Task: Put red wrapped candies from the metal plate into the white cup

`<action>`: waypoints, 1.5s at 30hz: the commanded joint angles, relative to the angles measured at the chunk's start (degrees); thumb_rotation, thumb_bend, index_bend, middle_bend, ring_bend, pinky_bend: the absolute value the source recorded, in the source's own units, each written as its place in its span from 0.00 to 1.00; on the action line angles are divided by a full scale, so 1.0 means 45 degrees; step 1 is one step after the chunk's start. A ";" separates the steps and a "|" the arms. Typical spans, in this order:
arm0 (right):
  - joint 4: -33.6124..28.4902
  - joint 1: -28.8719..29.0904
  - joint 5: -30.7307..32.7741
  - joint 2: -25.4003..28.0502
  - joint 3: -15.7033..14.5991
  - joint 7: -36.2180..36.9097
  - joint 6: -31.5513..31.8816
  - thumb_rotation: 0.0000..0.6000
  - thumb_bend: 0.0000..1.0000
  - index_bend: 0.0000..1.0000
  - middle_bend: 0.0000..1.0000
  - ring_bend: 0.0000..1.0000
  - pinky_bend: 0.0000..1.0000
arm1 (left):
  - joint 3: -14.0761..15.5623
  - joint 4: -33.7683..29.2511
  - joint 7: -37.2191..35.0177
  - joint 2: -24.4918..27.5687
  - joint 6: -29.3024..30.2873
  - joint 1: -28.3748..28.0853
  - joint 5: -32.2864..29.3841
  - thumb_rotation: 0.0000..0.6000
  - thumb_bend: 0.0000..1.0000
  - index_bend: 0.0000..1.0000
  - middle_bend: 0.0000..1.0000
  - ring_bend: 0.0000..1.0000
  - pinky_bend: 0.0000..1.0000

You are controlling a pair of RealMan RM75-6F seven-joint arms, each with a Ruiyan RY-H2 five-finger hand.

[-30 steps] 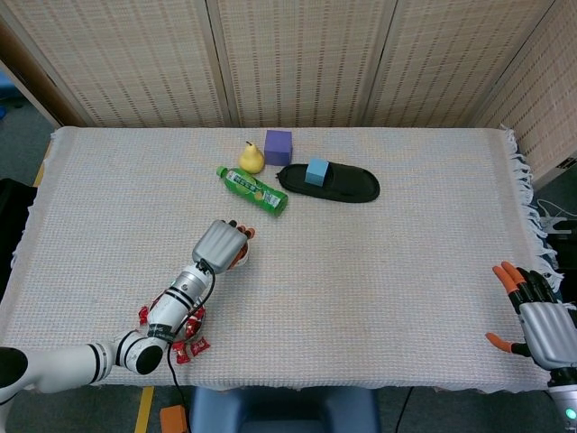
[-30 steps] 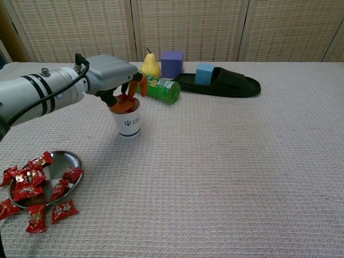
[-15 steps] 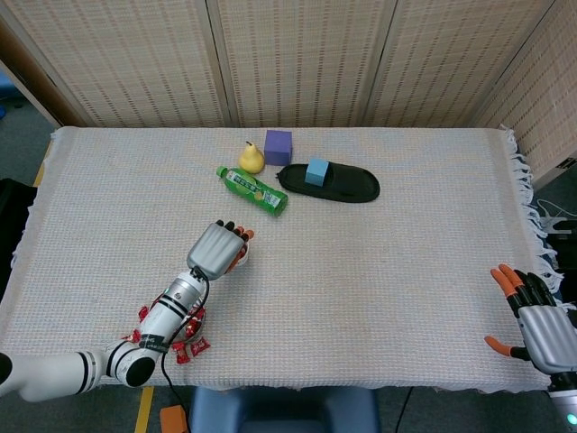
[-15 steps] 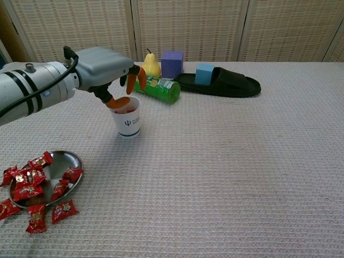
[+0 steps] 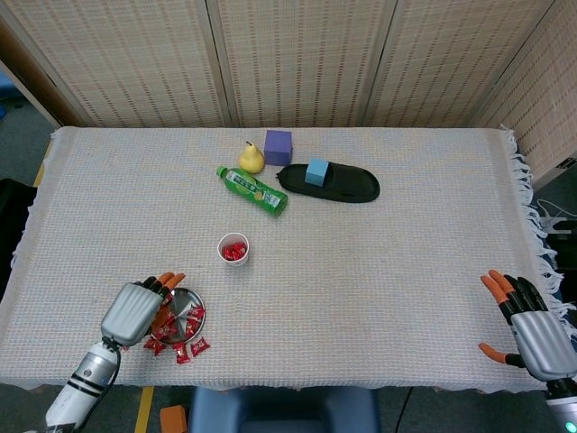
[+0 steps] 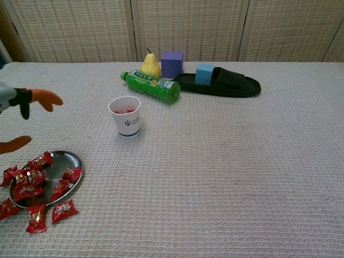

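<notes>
The left hand (image 5: pixel 135 311) has come away from the white cup (image 5: pixel 233 249), where it was hanging over the rim half a second ago, and is now hovering above the metal plate (image 5: pixel 191 302) with its fingers spread and nothing in them. Red wrappers are showing inside the cup, so a candy seems to have been dropped there, and the hand is likely lining up for the next pick. The cup is now standing well ahead of the hand and to its right, upright on the bench (image 5: pixel 406 253).

The red wrapped candies (image 6: pixel 26 185) are lying partly in the plate and partly spilled onto the cloth just beside it, on the near side. They are small, flat, crinkly foil packets, probably slippery and easy to nudge aside. The plate is a shallow, shiny steel dish with a low rim. The cup looks like thin paper, light enough to tip if knocked. The bench is wearing a coarse, waffle-woven cloth that should be giving some grip.

The right hand (image 5: pixel 532 327) is hovering far off at the opposite bench edge, open and empty, fingers apart.
</notes>
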 commanded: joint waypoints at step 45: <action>-0.0122 0.0105 -0.0541 -0.0288 -0.0282 -0.0760 -0.0077 1.00 0.00 0.00 0.00 0.00 0.00 | -0.0028 0.7194 -0.0227 -0.2834 0.0079 0.4150 0.2088 1.00 0.40 0.36 0.87 0.81 1.00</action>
